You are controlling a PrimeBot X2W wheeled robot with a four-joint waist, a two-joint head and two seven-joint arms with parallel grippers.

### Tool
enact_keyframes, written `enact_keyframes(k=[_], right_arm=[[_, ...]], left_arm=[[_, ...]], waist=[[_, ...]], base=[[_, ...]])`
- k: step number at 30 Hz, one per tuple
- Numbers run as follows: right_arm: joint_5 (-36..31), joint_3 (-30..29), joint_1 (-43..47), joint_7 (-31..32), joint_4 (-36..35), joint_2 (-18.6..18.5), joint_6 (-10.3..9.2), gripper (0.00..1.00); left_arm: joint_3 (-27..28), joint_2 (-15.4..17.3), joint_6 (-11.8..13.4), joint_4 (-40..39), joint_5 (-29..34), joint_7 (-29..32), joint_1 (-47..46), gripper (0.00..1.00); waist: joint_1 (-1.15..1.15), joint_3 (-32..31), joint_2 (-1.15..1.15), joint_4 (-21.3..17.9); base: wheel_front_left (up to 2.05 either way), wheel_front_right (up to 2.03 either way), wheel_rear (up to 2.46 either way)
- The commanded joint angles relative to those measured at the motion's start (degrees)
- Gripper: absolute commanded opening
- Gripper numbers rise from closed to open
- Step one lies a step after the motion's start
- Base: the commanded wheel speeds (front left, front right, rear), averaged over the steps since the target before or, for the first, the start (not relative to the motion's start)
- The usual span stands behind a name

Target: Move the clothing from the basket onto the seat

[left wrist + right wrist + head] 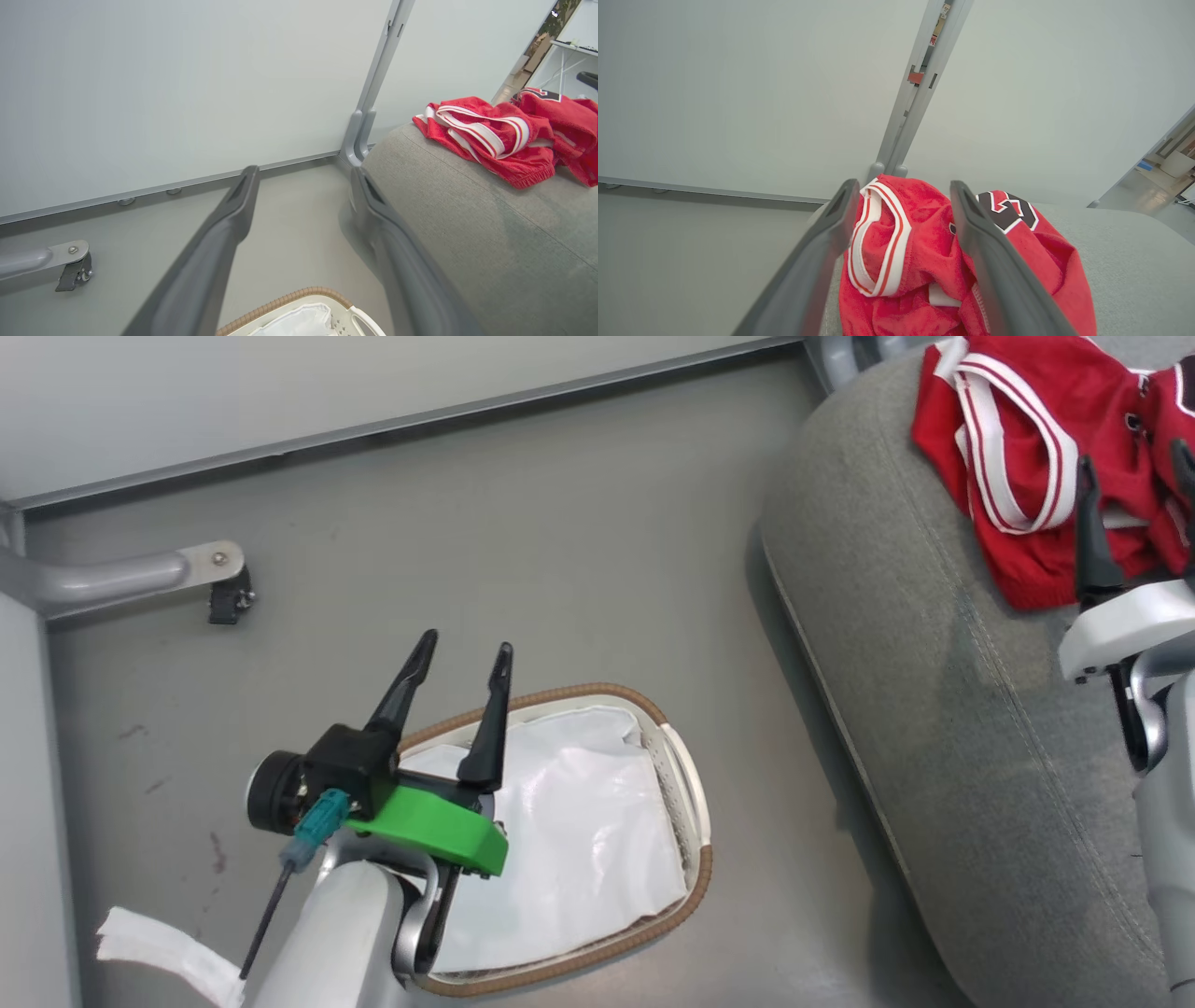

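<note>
Across the head view, grey floor [560,523] takes the left and middle; the basket [695,887] sits at lower centre, oval, with a brown woven rim, and only a white liner sheet [579,821] shows inside it; the left pincer [467,642] hangs over the basket's left end on a green mount, its two dark fingers apart with nothing between them; the seat [934,709], a big grey cushion with a stitched seam, runs down the right side of the frame; the clothing [1018,448], red with white stripes, lies bunched on the seat at the upper right; the right pincer [1134,455] stands at the right edge with its fingers spread in front of the red cloth; whether they touch it cannot be told.

From the left wrist view, the left pincer [304,172] has its fingers wide apart and empty, framing bare floor and a pale wall panel [163,93]; the basket [289,298] rim peeks in at bottom centre; the seat [467,233] fills the lower right; the clothing [495,135] rests on it at the upper right.

From the right wrist view, the right pincer [904,186] is spread open, gripping nothing; the clothing [924,261] lies heaped on the seat [1134,256] at lower centre, behind and between the fingers; black-and-white lettering [1008,210] shows on the jersey just right of the right-hand finger.
</note>
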Motion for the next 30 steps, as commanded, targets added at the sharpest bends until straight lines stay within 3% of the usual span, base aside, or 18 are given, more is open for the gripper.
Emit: enact_keyframes(k=[1,9,15,30], right_arm=[[0.4,0.7,0.0,-0.1,0.0,0.4,-0.08,1.0],[2.0,7.5,4.7,-0.1,-0.6,6.4,-0.08,1.0],[3.7,9.0,10.9,-0.1,-2.9,10.3,-0.08,1.0],[10.5,11.9,24.4,-0.1,-7.1,11.3,-0.08,1.0]], left_arm=[[1.5,0.0,0.5,-0.6,0.4,0.0,1.5,1.0],[10.9,-0.4,2.2,-2.5,1.3,0.0,7.6,1.0],[15.0,-0.5,2.9,-2.7,0.3,0.0,12.4,1.0],[15.2,-0.5,2.0,-2.0,-1.8,0.0,19.1,1.0]], waist=[[0.0,-4.9,0.0,5.4],[0.0,-9.0,0.0,10.0],[0.0,-11.2,0.0,11.2],[0.0,-14.7,0.0,11.7]], base=[[0.0,0.0,0.0],[0.0,0.0,0.0],[0.0,0.0,0.0],[0.0,0.0,0.0]])
